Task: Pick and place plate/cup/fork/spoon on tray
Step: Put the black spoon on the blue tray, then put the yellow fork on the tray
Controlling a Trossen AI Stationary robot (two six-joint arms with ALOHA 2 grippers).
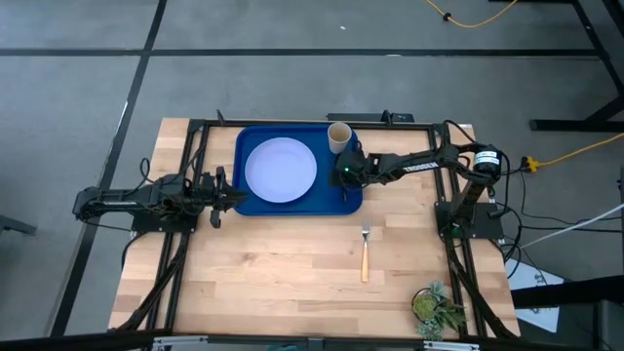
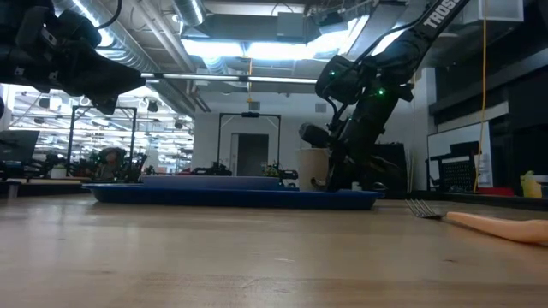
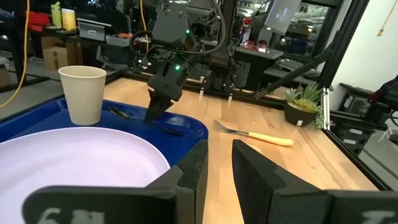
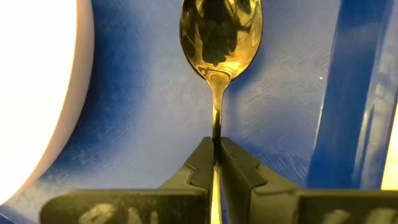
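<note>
The blue tray [image 1: 346, 200] holds the pale plate [image 1: 281, 170] flat on its floor, and the tan cup [image 1: 338, 136] stands upright at its far right corner. My right gripper [image 1: 343, 177] is over the tray's right part, shut on the gold spoon [image 4: 221, 34]. The wooden-handled fork [image 1: 366, 251] lies flat on the table, nearer the front than the tray. My left gripper [image 1: 232, 196] waits at the tray's left edge with a small gap between its fingers [image 3: 193, 174], holding nothing. My right gripper pinches the spoon's thin handle [image 4: 216, 121] between its two fingertips, a little behind the bowl. The fingers come from above, slanting in from the table's right. The spoon lies about level just over the tray floor [image 3: 171, 130]; whether it touches the floor, I cannot tell.
A small potted plant [image 1: 436, 307] stands at the table's near right corner. Bare wood lies in front of the tray around the fork. The black frame rails [image 1: 195, 146] run along the table's left, right and far sides.
</note>
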